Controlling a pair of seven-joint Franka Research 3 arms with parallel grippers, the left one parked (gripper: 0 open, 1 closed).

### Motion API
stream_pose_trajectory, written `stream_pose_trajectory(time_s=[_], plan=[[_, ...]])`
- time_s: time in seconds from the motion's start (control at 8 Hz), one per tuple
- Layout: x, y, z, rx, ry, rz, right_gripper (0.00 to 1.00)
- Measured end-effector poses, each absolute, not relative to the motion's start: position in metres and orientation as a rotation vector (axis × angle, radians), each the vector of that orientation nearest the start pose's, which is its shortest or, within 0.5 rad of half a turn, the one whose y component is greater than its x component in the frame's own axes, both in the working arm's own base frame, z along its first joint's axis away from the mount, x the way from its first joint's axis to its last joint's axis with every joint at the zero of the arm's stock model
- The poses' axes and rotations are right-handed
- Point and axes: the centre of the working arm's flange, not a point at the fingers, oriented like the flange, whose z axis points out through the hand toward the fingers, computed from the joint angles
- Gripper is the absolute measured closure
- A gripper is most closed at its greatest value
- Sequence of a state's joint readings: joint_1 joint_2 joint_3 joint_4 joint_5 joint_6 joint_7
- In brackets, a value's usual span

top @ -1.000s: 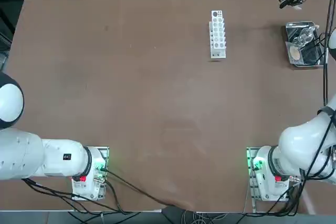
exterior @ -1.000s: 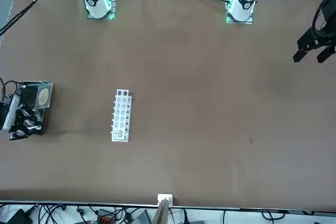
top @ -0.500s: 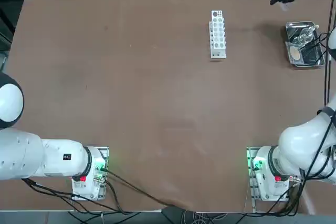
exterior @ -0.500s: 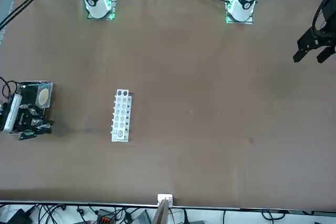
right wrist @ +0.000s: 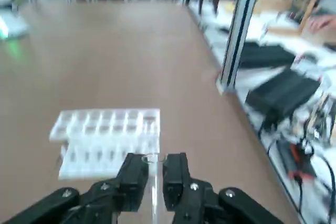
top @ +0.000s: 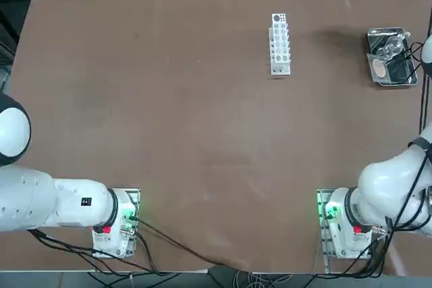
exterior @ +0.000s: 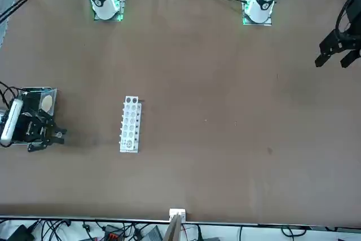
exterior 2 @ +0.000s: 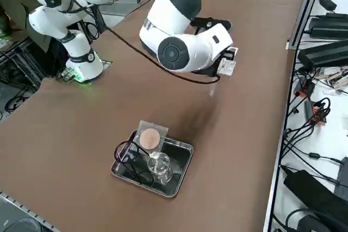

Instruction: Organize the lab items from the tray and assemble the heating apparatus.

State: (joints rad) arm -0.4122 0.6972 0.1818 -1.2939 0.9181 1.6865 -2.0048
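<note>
Brown matte table (top: 169, 133), jaws (right wrist: 155, 165) pinching clear glass tube (right wrist: 155, 187)

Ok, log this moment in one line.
right gripper: shut on thin clear tube | facing white rack | tray: burner, mesh square, wire tripod inside

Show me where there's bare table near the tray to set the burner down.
Bare table lies between the white rack and the tray, and widely on the robot's side of both. The tray itself is crowded: burner, tripod, mesh. The right gripper, shut on a clear tube, hangs at the far edge beyond that gap.
</note>
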Motion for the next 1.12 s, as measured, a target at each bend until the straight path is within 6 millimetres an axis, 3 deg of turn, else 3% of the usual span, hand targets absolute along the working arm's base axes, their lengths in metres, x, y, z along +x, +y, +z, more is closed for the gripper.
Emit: stream_pose_trajectory(time_s=[0.25, 0.5, 1.12], plan=[[0.716, -0.101, 0.364, -1.597, -1.375, -1.065, 0.78], [0.724, -0.075, 0.354, -1.524, -1.267, -1.121, 0.78], [0.735, -0.001, 0.329, -1.395, -1.126, -1.154, 0.78]])
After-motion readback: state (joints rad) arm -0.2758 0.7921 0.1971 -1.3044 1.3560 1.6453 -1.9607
